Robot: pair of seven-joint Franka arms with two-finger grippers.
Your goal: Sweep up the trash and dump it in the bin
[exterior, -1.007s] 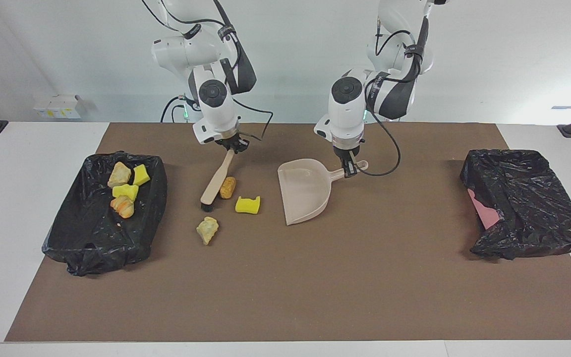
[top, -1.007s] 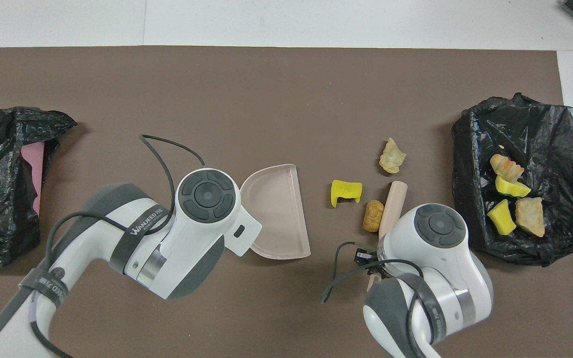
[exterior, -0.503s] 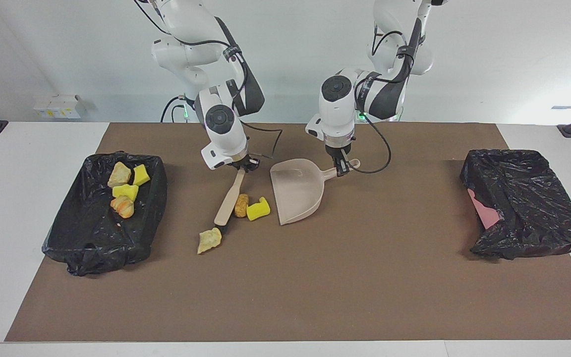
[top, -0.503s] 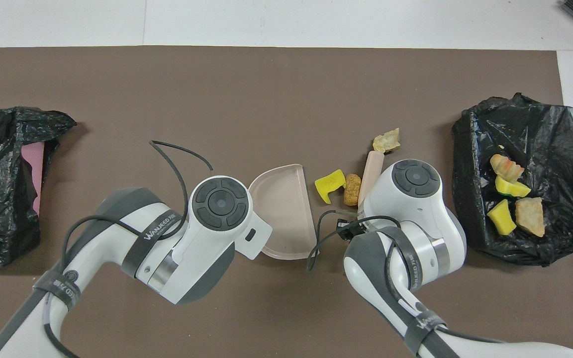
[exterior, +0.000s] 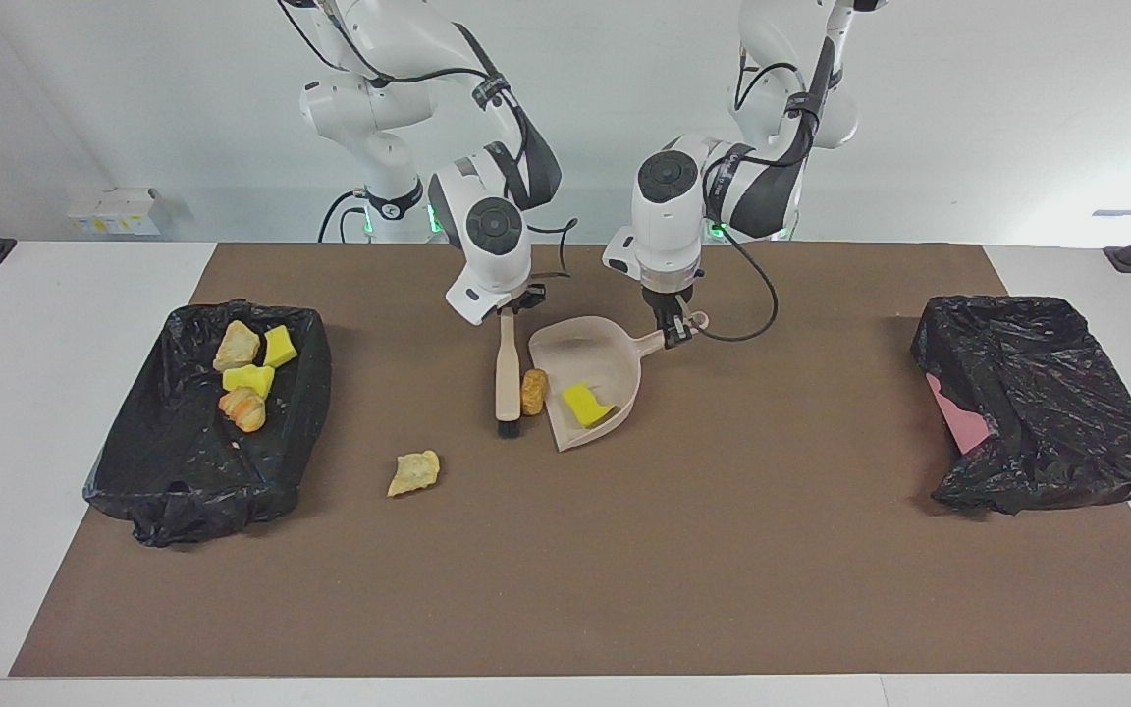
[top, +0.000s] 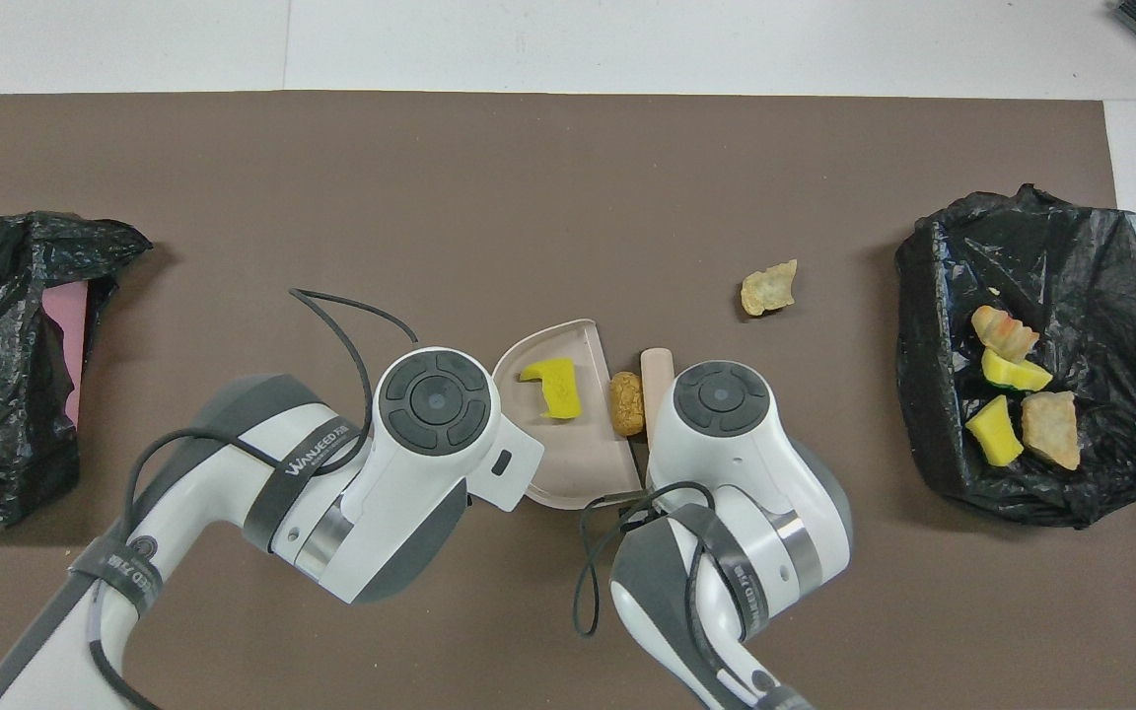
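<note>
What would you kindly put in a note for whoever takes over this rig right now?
Left pincer: shut on the dustpan handle.
Right pincer: shut on the brush handle.
Done: four trash lumps lie in the black-lined bin at the right arm's end; a yellow foam piece is in the pan.
Left: the orange-brown lump at the pan's lip, between pan and brush; the pale chunk loose on the mat; then dump.

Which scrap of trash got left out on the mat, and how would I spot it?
Start at the dustpan in the middle of the brown mat. The pale beige rocky chunk lies alone on the mat, farther from the robots and toward the bin holding trash. Nothing touches it, unlike the lumps at the dustpan.
</note>
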